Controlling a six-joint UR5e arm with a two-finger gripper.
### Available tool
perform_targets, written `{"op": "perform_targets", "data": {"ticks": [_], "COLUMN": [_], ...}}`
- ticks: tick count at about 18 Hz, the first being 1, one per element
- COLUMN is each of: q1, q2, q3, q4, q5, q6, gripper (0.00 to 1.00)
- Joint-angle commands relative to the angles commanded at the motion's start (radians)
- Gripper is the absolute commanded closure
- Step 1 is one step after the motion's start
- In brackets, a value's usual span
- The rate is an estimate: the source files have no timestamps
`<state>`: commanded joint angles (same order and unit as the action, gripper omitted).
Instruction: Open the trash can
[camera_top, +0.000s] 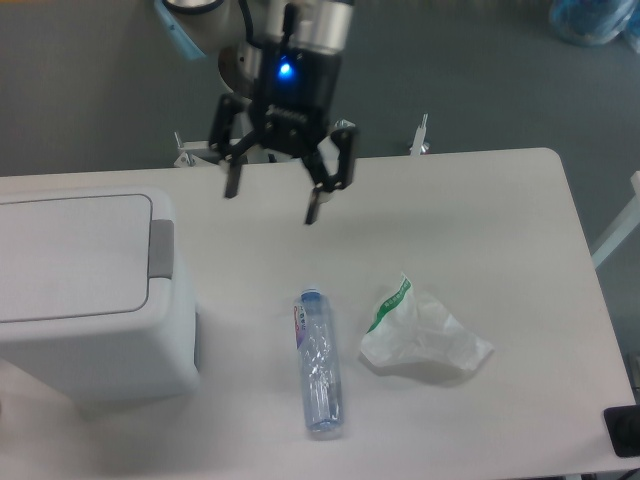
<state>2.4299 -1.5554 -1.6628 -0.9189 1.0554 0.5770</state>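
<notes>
The trash can (85, 295) stands to the lower left of the pincer (272, 203), well apart from it, with its flat lid down. Its grey push tab (161, 248) faces toward the pincer's side, so I judge this is the part to press. The pincer hangs above the table (480, 210) with its fingers spread wide and nothing between them, probably because pressing needs no grip. Below the pincer lies a clear bottle (319, 363), and a white bag (420, 335) lies to its lower right; neither concerns the task.
</notes>
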Motion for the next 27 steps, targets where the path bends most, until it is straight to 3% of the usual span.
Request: {"op": "perform_targets", "data": {"ticks": [12, 17, 27], "q1": [-0.058, -0.078, -0.086], "q2": [-0.055, -0.08, -0.083], "q3": [-0.003, -0.005, -0.047], "q4": [0.015, 0.025, 0.038], "q5": [0.005, 0.006, 0.008], "q6": [-0.069, -0.164, -0.175], "gripper": [0.0, 0.0, 0.0]}}
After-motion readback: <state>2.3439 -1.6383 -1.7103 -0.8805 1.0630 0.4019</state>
